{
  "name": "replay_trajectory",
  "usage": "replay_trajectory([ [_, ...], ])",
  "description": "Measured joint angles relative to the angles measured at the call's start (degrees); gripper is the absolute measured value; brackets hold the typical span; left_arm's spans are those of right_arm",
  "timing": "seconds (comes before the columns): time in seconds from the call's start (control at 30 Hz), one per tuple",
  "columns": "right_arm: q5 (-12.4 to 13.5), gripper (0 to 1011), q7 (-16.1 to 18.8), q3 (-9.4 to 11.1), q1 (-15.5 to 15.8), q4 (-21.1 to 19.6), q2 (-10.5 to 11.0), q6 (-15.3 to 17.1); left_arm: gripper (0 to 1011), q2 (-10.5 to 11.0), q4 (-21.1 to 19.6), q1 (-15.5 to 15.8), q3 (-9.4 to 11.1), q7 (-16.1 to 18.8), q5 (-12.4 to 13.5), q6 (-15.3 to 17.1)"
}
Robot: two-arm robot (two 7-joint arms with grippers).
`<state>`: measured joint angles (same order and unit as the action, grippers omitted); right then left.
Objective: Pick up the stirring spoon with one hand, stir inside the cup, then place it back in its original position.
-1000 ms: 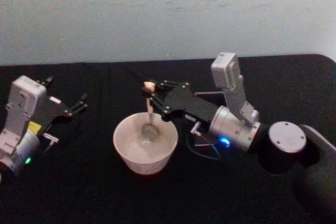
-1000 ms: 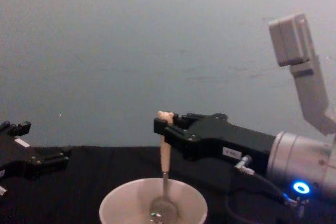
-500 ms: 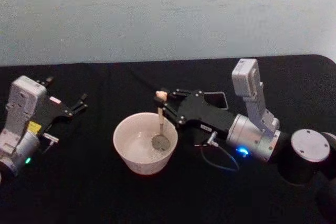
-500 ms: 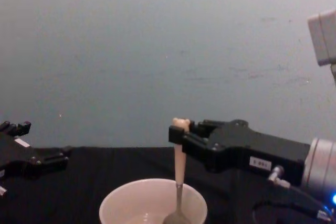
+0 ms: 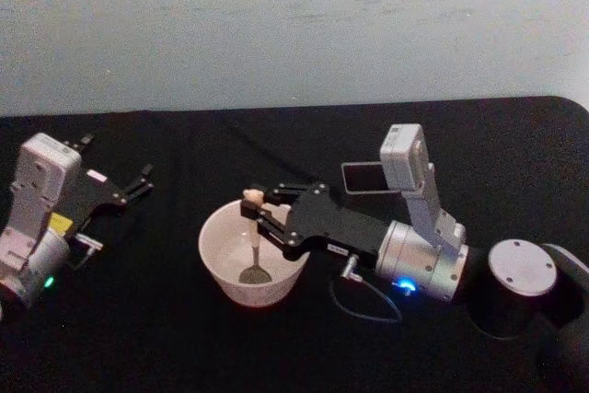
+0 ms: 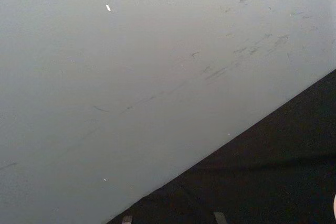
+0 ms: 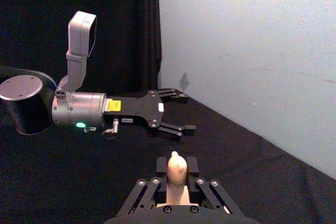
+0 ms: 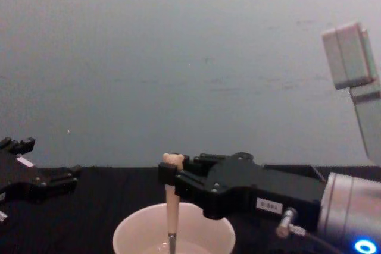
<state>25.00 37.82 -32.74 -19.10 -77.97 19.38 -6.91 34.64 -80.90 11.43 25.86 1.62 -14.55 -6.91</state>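
holding the stirring spoon [image 5: 252,248] upright inside the cup [image 5: 210,238], bowl near its floor, my right gripper [image 5: 258,211] is clamped on the handle below the bear head; pickup looks done, stirring under way, return to its original position pending, left gripper [image 5: 138,183] parked open left of the cup.

Right claw [image 5: 255,212] pinched closed, arm extended leftward, left claw [image 7: 187,112] parked, spread

Dim, flat even light, black table [image 5: 166,338] losing detail
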Motion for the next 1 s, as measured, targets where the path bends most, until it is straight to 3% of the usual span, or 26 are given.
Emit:
replay_trajectory([
  [0.33, 0.32, 214, 0.01, -1.21, -2.96, 4.01, -2.76, 0.08, 1002, 0.0, 0.0, 0.0, 0.0, 0.0, 0.0, 0.0],
  [0.53, 0.23, 214, -1.68, -1.01, -4.94, 6.9, -4.39, 0.46, 1001, 0.0, 0.0, 0.0, 0.0, 0.0, 0.0, 0.0],
  [1.0, -0.64, 214, -3.91, 1.12, -4.85, 6.88, -3.43, 0.5, 1001, 0.0, 0.0, 0.0, 0.0, 0.0, 0.0, 0.0],
])
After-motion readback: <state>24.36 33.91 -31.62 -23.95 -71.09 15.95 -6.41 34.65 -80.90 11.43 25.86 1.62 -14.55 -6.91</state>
